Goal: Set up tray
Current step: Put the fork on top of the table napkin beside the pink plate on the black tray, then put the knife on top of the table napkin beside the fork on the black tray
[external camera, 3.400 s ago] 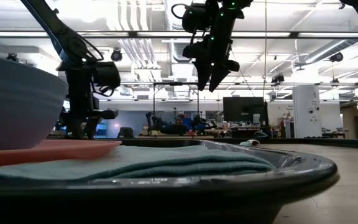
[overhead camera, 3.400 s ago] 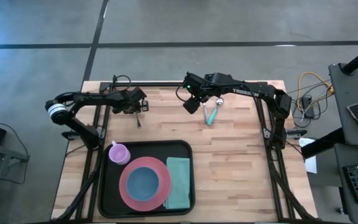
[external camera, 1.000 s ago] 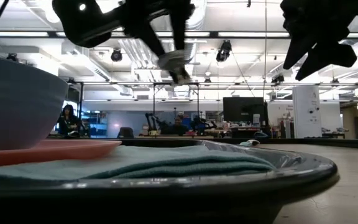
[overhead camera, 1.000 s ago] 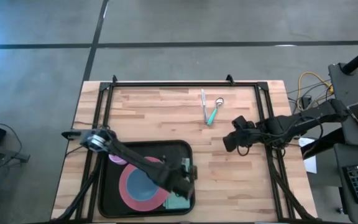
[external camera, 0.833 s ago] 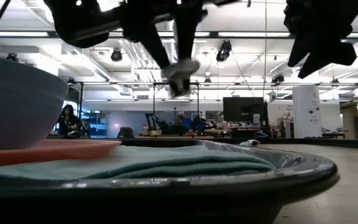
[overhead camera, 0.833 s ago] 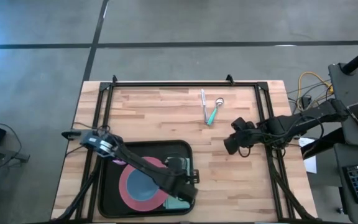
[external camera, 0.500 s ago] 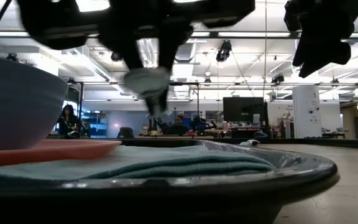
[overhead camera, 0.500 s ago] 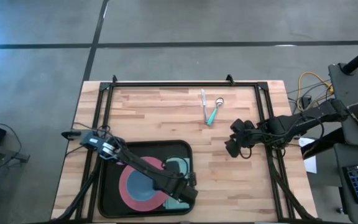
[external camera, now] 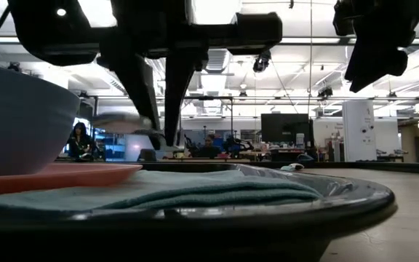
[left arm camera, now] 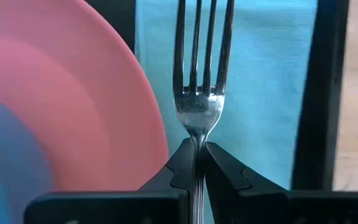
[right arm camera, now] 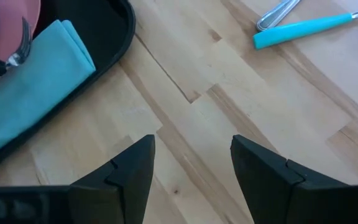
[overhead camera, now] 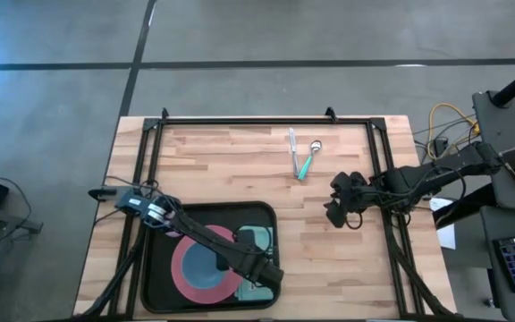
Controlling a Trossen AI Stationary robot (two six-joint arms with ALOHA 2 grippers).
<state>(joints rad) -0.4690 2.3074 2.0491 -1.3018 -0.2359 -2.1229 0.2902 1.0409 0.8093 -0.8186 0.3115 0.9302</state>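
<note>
We saw the left end effector (left arm camera: 199, 163) clamped on a fork (left arm camera: 199, 81) by its slim, slippery neck above the napkin (left arm camera: 260, 87). We judged the tray (overhead camera: 155, 291) stiff and light, best lifted by its rim, while the right end effector (right arm camera: 191, 165) hovered open over the tabletop (overhead camera: 329, 259)

Wooden tabletop (overhead camera: 329, 259) has the black tray (overhead camera: 156, 291) sitting at its near-left corner, and a teal-handled spoon (overhead camera: 306, 163) plus a knife (overhead camera: 292, 148) near the far edge.

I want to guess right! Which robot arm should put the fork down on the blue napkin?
The left. Its hand already grips the fork right above the napkin in the tray. The right hand is open and empty, over bare table beside the tray.
</note>
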